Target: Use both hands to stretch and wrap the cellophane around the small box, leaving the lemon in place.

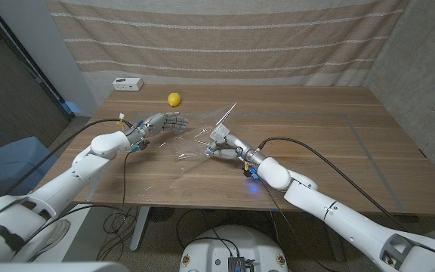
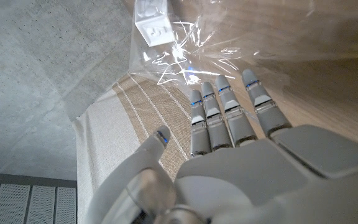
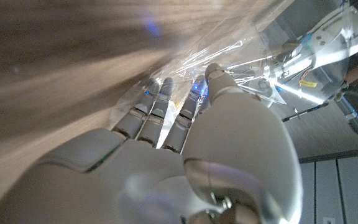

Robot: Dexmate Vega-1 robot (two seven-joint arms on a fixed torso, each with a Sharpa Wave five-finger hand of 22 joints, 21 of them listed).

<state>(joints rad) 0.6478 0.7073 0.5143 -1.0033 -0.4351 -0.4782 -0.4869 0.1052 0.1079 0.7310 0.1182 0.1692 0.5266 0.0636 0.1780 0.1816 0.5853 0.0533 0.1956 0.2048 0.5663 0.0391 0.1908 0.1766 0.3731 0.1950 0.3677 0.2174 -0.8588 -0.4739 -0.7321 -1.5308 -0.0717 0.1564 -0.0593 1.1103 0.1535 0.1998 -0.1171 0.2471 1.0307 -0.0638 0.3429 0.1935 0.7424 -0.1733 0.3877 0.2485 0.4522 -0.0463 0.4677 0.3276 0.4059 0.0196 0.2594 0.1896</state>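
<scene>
A crumpled sheet of clear cellophane (image 1: 202, 136) was spread over the middle of the wooden table, one corner lifted into a point toward the far side. A small white box (image 2: 152, 25) was seen through it. A yellow lemon (image 1: 174, 98) was set apart, farther back on the left.

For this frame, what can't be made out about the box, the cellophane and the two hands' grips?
- Small box: at the right hand's fingers with the crinkled cellophane in the head view; I can pick it out.
- Right hand's grip: right wrist view, fingertips sit behind film glare.
- Left hand: left wrist view, fingers reach the film's edge; contact is unclear.
- White object at the far edge: a power strip.
</scene>
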